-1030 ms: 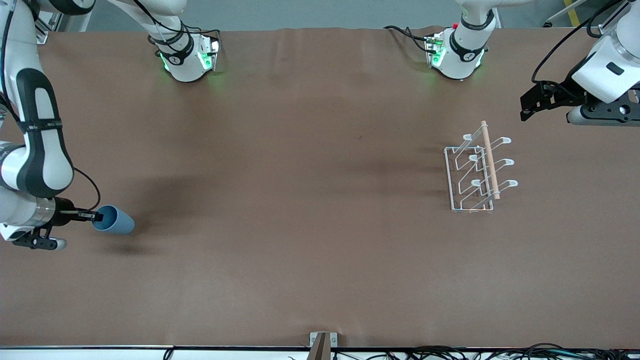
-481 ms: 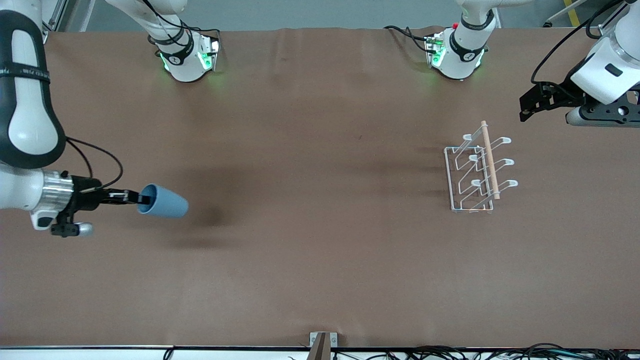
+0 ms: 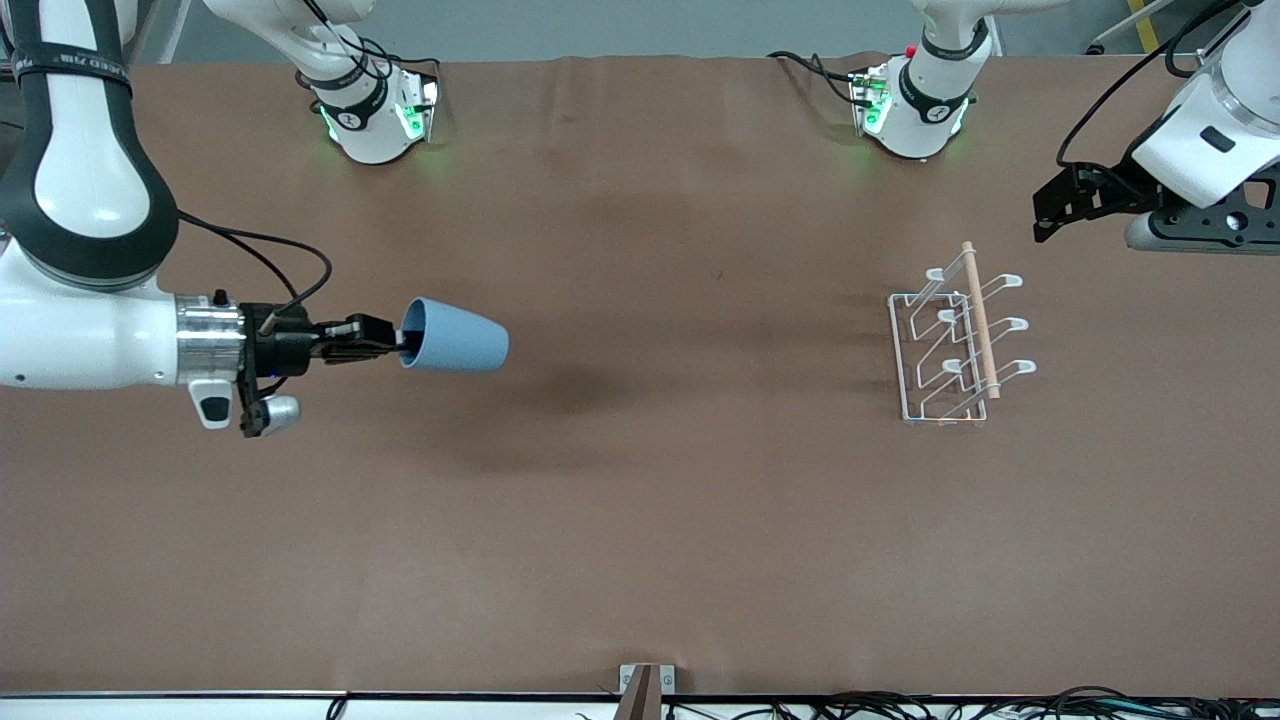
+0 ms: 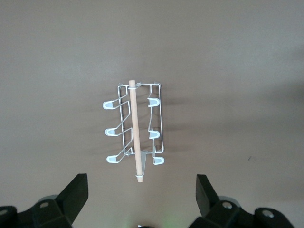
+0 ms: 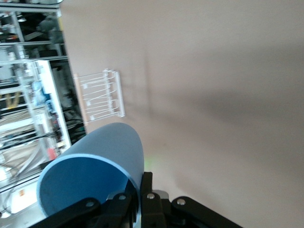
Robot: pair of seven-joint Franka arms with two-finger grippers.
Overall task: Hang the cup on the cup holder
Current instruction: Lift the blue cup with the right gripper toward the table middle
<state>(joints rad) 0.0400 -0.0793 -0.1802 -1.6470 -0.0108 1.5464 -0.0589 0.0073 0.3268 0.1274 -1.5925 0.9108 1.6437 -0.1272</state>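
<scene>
The right gripper [image 3: 392, 347] is clamped on the rim of the light-blue cup [image 3: 455, 339], carried in the air over the brown table covering [image 3: 640, 500] toward the cup holder. The cup lies on its side, base pointing at the white wire cup holder [image 3: 955, 345], mouth toward the wrist. The holder stands well apart, toward the left arm's end, its wooden rod [image 3: 979, 318] running crosswise to the cup's axis. The prongs angle upward, so the cup's mouth likely needs turning. The left gripper [image 4: 142, 199] waits above the holder, fingers spread and empty. No obstacles lie between cup and holder.
</scene>
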